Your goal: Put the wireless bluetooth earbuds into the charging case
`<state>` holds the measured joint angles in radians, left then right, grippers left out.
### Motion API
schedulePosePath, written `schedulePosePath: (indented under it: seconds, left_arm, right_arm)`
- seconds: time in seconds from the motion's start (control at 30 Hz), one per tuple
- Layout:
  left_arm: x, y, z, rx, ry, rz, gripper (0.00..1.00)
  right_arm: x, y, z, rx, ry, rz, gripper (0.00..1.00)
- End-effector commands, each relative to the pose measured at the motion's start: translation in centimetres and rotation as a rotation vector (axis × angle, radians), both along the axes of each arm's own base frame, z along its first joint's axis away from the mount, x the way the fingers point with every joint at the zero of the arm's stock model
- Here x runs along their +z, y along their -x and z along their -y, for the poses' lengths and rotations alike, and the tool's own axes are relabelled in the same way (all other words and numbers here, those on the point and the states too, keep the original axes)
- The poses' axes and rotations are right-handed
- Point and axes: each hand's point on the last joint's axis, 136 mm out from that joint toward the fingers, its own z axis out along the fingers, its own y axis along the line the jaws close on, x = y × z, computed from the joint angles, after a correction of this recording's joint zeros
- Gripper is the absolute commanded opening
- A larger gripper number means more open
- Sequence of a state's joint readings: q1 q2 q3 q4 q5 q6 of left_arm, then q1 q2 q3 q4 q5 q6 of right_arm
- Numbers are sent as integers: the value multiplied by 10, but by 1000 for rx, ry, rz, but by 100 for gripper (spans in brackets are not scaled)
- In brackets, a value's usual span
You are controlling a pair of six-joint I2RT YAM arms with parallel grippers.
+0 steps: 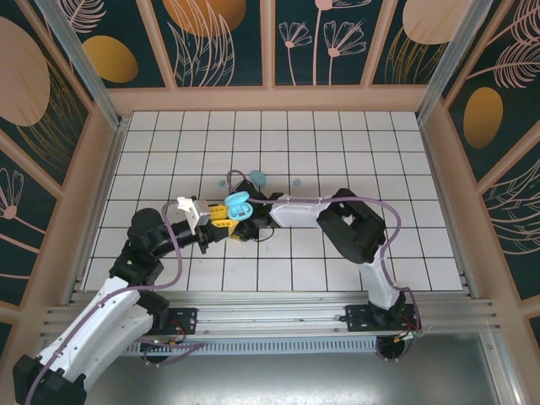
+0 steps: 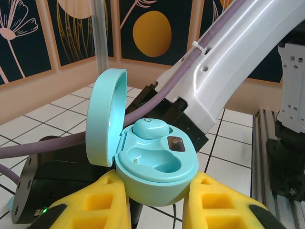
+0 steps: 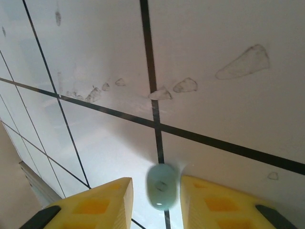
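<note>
Earbud (image 3: pixel 162 186) between jaws of right gripper (image 3: pixel 156 185), part open; grip itself not discernible. Second earbud (image 2: pixel 149 128) seated in charging case (image 2: pixel 159 190), clamped lid-up by left gripper (image 2: pixel 158 205) to present the empty well (image 2: pixel 151 162).

We reach our left arm (image 1: pixel 152 245) toward the middle, the left claw (image 2: pixel 157 202) clamped on an open case (image 2: pixel 157 167). Our right arm (image 1: pixel 354 228) bends back leftward, the right claw (image 3: pixel 159 200) facing the tabletop (image 3: pixel 214 71), part open around an earbud (image 3: pixel 162 186).

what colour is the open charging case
The charging case is light turquoise; left wrist view shows it best.
</note>
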<state>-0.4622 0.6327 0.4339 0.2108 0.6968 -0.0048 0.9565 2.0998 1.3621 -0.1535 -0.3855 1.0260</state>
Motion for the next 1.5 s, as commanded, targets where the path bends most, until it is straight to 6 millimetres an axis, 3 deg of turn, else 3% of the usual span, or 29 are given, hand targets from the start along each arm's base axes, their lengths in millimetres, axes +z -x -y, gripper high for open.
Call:
schedulePosePath:
  seconds: [0.0,0.43,0.73,0.93,1.2,1.47]
  left_arm:
    - [9,2,0,0,5,39,11]
    - [8,2,-1,3,3,38,11]
    - [6,0,0,3,4,37,11]
    - [5,-2,1,7,-1,32,11]
    - [4,-9,4,2,-11,22,11]
    - [3,-17,9,-2,-11,20,11]
  right_arm:
    - [-17,5,6,17,75,-6,32]
    - [-23,2,2,56,97,8,24]
    - [0,-18,28,12,105,87,17]
    - [13,-36,63,-45,127,128,16]
    - [17,-50,135,-170,166,146,15]
    - [8,-51,202,-256,184,124,15]
